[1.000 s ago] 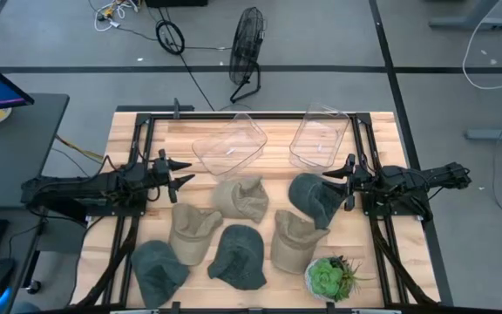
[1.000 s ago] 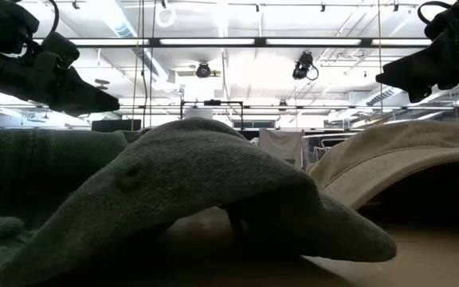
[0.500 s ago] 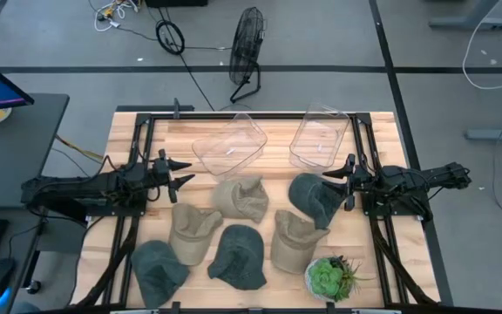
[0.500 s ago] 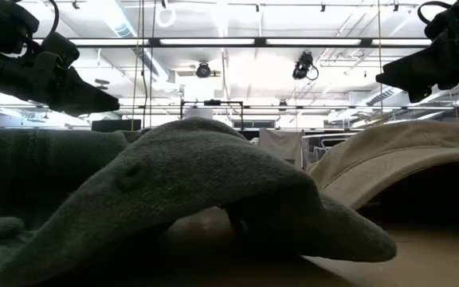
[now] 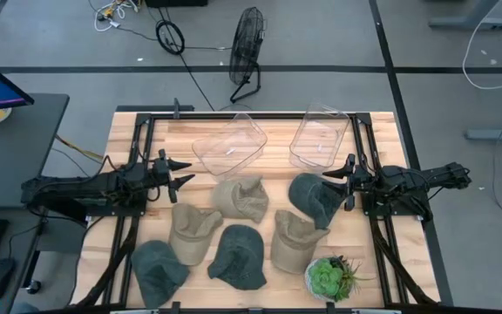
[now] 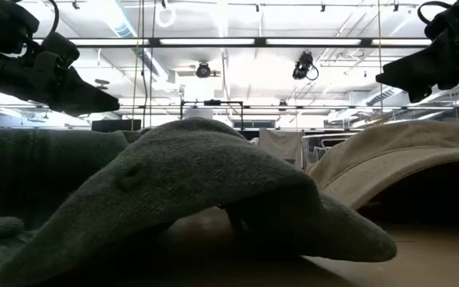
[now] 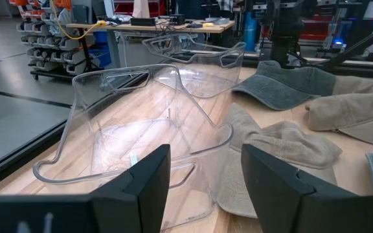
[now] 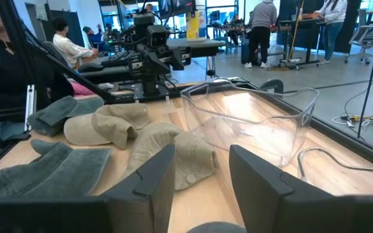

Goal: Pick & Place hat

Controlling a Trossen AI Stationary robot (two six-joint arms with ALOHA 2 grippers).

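Observation:
Several caps lie on the wooden table: beige ones (image 5: 240, 198), (image 5: 191, 232), (image 5: 293, 241) and grey-green ones (image 5: 314, 198), (image 5: 238, 255), (image 5: 158, 267). My left gripper (image 5: 181, 172) hovers open over the table's left side, left of the middle beige cap (image 7: 271, 139). My right gripper (image 5: 328, 180) hovers open at the right, just above the edge of a grey-green cap. Both grippers hang high in the low view, left gripper (image 6: 94, 100), right gripper (image 6: 397, 80). Neither touches anything.
Two clear plastic bins (image 5: 229, 144), (image 5: 320, 138) sit at the table's far side, both upright. A potted succulent (image 5: 329, 277) stands at the near right edge. A fan (image 5: 246, 52) stands on the floor beyond. People show in the room behind (image 8: 261, 26).

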